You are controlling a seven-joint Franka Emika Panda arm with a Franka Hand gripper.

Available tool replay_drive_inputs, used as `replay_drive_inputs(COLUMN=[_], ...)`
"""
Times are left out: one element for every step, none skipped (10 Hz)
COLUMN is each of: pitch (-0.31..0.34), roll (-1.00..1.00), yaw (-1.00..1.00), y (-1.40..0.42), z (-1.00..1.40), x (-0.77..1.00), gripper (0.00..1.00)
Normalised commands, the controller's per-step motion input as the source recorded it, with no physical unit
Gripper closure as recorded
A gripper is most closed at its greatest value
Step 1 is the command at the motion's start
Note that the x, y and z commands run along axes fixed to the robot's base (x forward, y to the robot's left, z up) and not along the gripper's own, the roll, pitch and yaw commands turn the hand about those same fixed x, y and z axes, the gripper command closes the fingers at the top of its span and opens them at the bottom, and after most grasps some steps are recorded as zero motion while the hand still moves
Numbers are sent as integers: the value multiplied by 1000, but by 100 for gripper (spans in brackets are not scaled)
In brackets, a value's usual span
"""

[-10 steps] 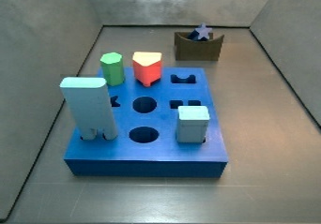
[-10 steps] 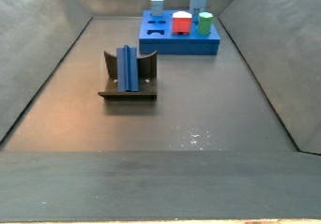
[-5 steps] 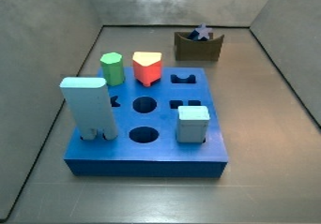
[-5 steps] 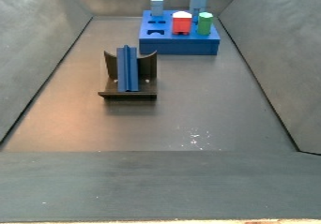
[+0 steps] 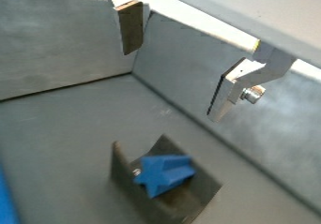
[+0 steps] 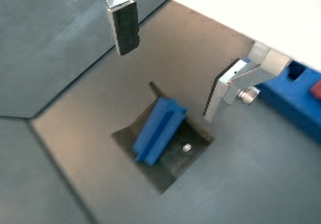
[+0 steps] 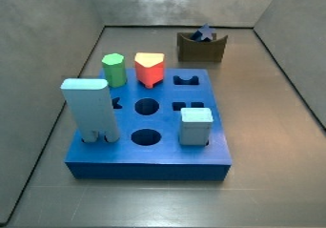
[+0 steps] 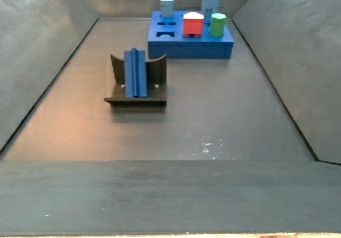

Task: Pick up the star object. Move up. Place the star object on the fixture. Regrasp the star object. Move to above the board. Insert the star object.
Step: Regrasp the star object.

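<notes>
A: Where do the hand (image 6: 175, 57) and the star object (image 6: 160, 141) stand?

B: In both wrist views the hand hangs high above the fixture (image 6: 175, 167), its silver plates spread wide apart with nothing between them; the star object leans in the fixture, tilted against its wall; in a side view it shows as a dark prism (image 8: 135, 71) upright in the holder, well apart from the board (image 8: 190, 48)

A: What could fail in the regrasp?

B: Judged from these views, a descent off the prism's axis would let one finger (image 5: 130, 28) strike the fixture wall or tip the piece; a grip on star points rather than flats could let it twist; a twisted star would then jam at the board's star hole (image 7: 188, 79)
</notes>
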Motion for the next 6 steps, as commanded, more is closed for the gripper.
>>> replay_drive_inputs(pitch=[-1,4,29,40,73,105], roll=[1000,1000,1000,1000,1000,1000], yaw=[18,19,25,29,41,58], y=[-21,-23,-29,-27,-31,-35], z=[-8,-8,-1,-6,-12,-12], x=[21,29,40,52,67,80], gripper=[0,0,0,0,0,0])
